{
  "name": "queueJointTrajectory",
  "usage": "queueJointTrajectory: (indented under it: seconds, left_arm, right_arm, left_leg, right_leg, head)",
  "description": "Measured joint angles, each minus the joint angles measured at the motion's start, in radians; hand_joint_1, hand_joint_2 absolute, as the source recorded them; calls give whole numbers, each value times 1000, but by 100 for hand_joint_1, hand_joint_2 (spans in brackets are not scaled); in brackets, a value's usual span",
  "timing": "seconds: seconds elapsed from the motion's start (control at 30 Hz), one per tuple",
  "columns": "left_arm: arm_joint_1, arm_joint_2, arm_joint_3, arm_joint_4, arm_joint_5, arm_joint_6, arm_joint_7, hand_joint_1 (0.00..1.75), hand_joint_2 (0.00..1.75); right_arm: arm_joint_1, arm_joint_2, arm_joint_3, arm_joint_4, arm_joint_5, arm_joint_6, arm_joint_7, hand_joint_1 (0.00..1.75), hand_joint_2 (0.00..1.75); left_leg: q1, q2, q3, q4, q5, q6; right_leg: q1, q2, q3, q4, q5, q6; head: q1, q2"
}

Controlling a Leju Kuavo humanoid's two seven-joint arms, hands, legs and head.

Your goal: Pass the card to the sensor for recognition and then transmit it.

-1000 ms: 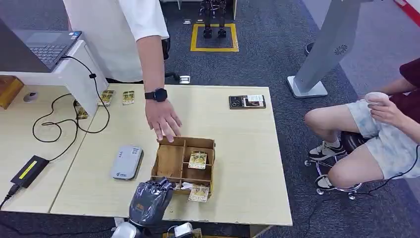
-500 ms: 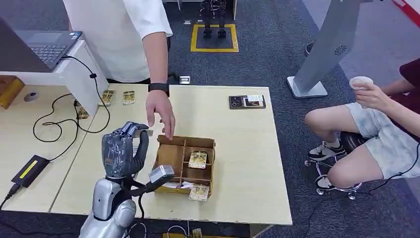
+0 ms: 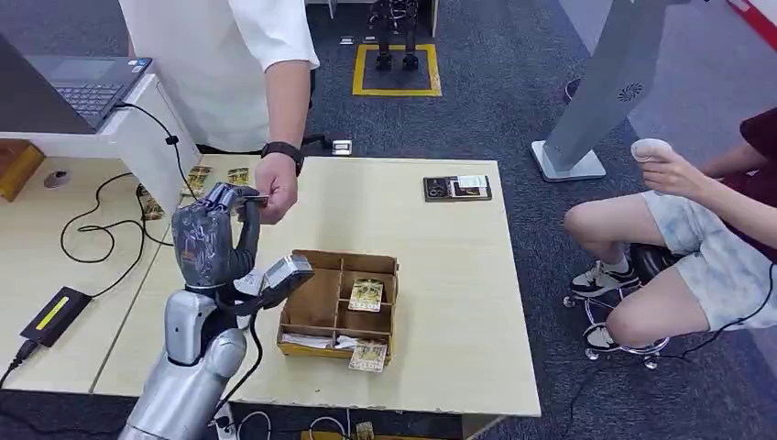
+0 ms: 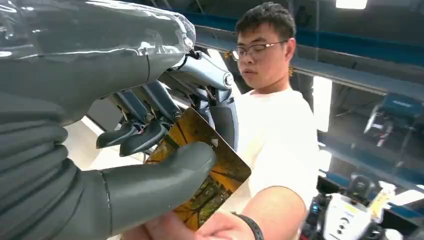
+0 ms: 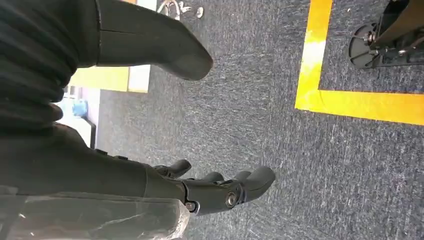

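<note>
Your left hand [image 3: 213, 240] pinches the gold card [image 4: 207, 172] between thumb and fingers, its free long end jutting past the fingertips straight into the person's hand [image 3: 275, 188], which touches it, while your right hand [image 5: 220, 190] hangs spread, far lower.

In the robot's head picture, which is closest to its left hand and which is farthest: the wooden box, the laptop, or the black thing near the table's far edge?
From the left hand, which holds a card up by a person's hand:
1. The wooden box, just to its right on the table.
2. The laptop, off to the far left on a white stand.
3. The black thing, away to the right by the table's far edge.
</note>
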Motion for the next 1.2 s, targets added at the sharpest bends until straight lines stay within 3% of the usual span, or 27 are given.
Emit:
queueJointTrajectory:
  seconds: [0.17,0.43,0.47,0.5,0.87,1.2]
  left_arm:
    - [-41,3,0,56,18,-1,28,175,175]
    - [-52,1,0,104,44,-1,18,175,175]
    - [-53,1,0,105,44,-1,17,66,175]
    - [-54,1,0,108,46,-1,16,0,175]
    - [-41,0,-3,102,101,3,-9,0,175]
    - [14,3,-2,61,145,3,-72,0,175]
  right_arm:
    - [-3,-1,16,8,0,-5,9,0,175]
    - [-3,-4,24,15,-3,-9,9,0,175]
    - [-3,-4,24,15,-3,-9,9,0,175]
    - [-3,-5,24,16,-3,-9,9,0,175]
    - [-3,-6,31,16,-18,-12,3,0,175]
    - [-2,-7,31,16,-23,-13,3,0,175]
  left_leg:
    - [0,0,0,0,0,0]
    - [0,0,0,0,0,0]
    - [0,0,-1,0,0,0]
    - [0,0,-1,0,0,0]
    - [0,0,-1,0,1,-1]
    - [0,0,-2,0,1,-1]
  right_leg:
    - [0,0,0,0,0,0]
    - [0,1,-1,0,0,0]
    - [0,1,-1,0,0,0]
    - [0,1,-1,0,0,0]
    - [0,1,-1,0,0,0]
    - [0,0,-1,0,0,0]
  head:
    - [0,0]
    - [0,0]
    - [0,0]
    - [0,0]
    - [0,0]
    - [0,0]
